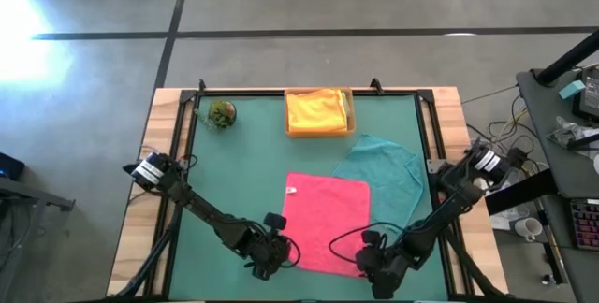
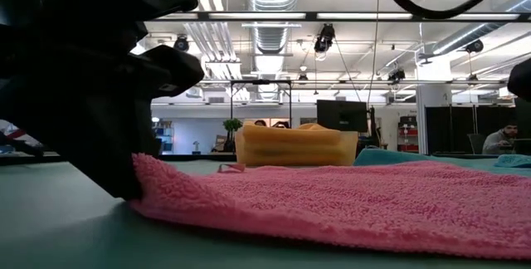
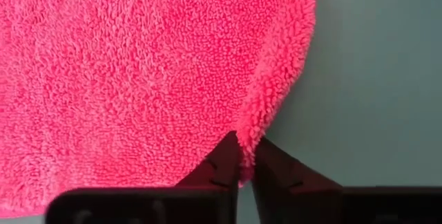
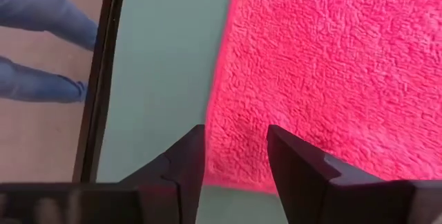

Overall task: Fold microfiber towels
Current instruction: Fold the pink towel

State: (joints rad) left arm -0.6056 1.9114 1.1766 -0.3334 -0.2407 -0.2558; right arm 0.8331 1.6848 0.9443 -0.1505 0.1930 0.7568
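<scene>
Green matting covers the table, framed by a pale wooden border.

High view: a pink towel lies flat near the front centre of the mat. A teal towel lies just beyond it to the right, its near edge touching or slightly under the pink one. A tan tray at the back edge holds a yellow towel. A plant ball sits at the back left. The left gripper is at the front left corner of the pink towel; the right gripper is at its front right corner.

Low view: the pink towel spreads across the foreground. A dark gripper meets its corner at the left of the picture. The tray stands behind, with the teal towel beside it.

Left wrist view: both fingers are closed on a pinched-up fold of the pink towel at its edge.

Right wrist view: the fingers stand apart over the edge of the pink towel, one over the mat, one over the cloth; nothing is gripped.
</scene>
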